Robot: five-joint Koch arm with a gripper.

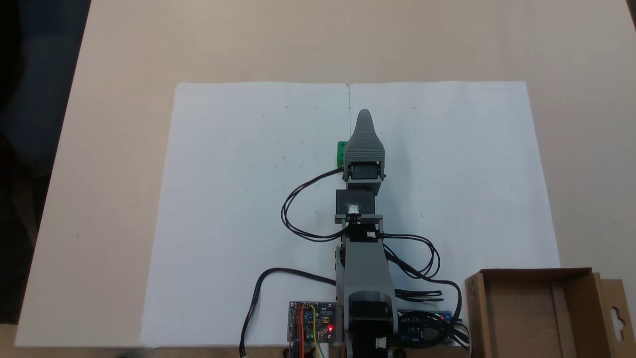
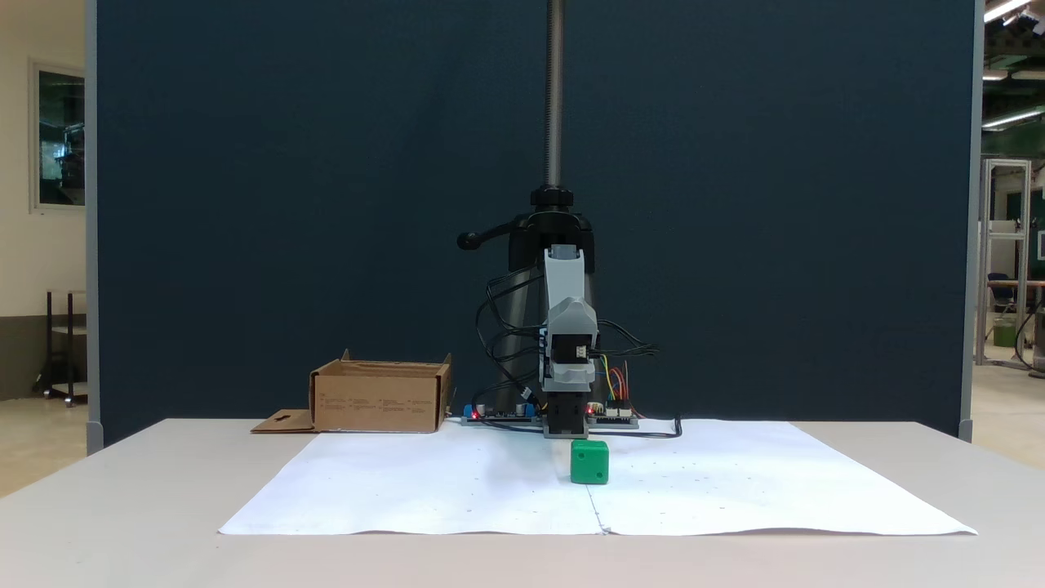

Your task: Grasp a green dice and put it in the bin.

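Green cube, top-down fixed view: the green dice (image 1: 341, 153) peeks out at the left flank of your hand (image 1: 364, 115), on the white paper sheet (image 1: 238, 199); the arm covers most of it.
Hand state, same view: you see the hand from above as one grey wedge, one jaw over the other, so you cannot tell whether it is spread or pressed together.
Step in hand: by my reading you are in the approach, not yet gripping; the dice lies to the side of the hand, nearer the arm's base than the tip.
Next move: it calls for drawing the hand back and toward the dice so that the jaws straddle it, then lowering.
Bin, same view: the bin (image 1: 576, 272) sits well behind the hand and off to the right, beside the arm's base, with its hang-hole flap on the far right.
Front fixed view: the dice (image 2: 589, 462) rests on the paper directly in front of the folded arm; the bin (image 2: 380, 400) stands well to the left.
Room: bare paper lies all round the dice, and the tabletop (image 2: 122, 490) edges are far off. Watch the cables (image 1: 298, 209) looping at the arm's left.
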